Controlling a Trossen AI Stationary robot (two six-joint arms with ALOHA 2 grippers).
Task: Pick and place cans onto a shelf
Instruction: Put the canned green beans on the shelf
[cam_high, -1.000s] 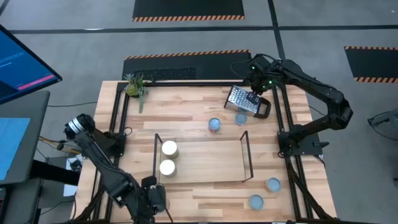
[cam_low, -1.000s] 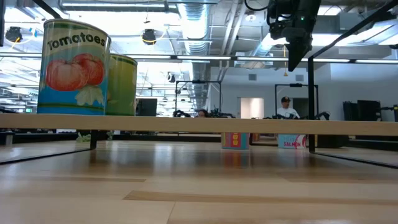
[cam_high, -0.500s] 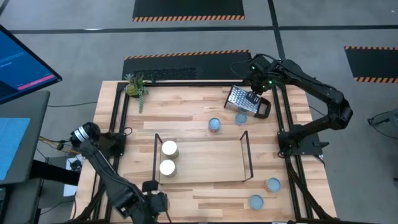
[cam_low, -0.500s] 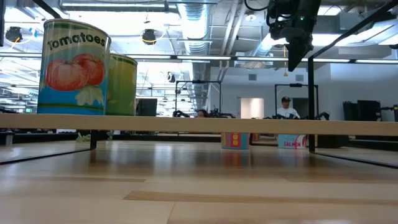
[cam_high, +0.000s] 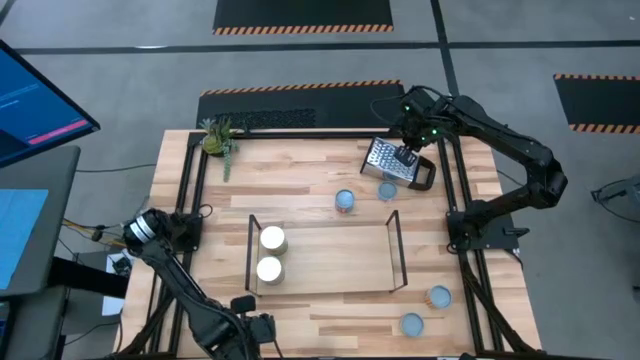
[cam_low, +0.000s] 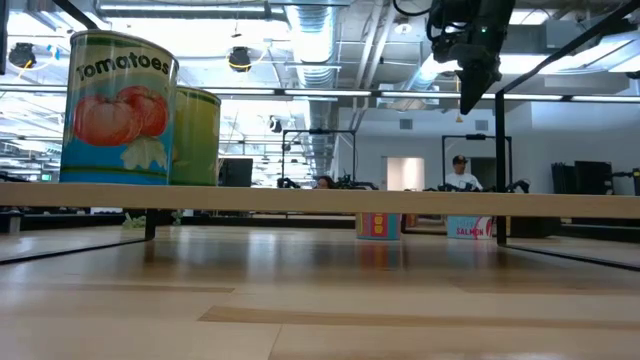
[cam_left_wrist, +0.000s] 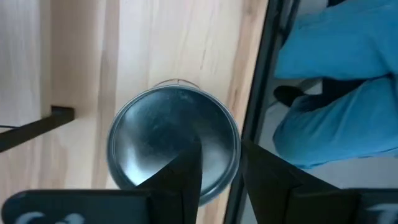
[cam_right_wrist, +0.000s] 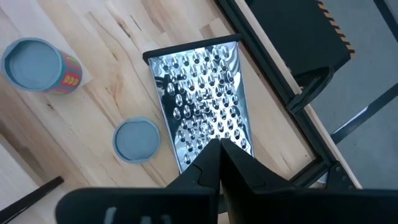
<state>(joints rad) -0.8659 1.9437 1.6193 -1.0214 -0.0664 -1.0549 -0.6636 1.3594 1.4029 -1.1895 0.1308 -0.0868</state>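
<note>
Cans sit in three places from where I watch: two white-topped ones, a tomatoes can (cam_low: 118, 108) with a green-yellow can (cam_low: 198, 136) behind it, stand together at the left end of the wire shelf (cam_high: 396, 252); a can with a red and yellow label (cam_high: 345, 202) and a lower blue-topped can (cam_high: 387, 190) rest on the tabletop (cam_high: 300, 175) just beyond the shelf's far rail; two more blue-topped cans (cam_high: 438, 296) (cam_high: 411, 324) lie near the right front corner. My left tool (cam_left_wrist: 214, 186) is down at the front left edge of the tabletop, directly over a silvery can (cam_left_wrist: 174, 140) that stands beside the black table frame (cam_left_wrist: 255, 102); its fingers are narrowly parted and not gripping anything. My right tool (cam_right_wrist: 219, 163) hovers at the far right over the perforated metal grater (cam_right_wrist: 205, 102), fingers pressed together with nothing between them. A small potted plant (cam_high: 217, 137) stands at the far left corner. In the room beyond, a person (cam_low: 459, 174) shows.
</note>
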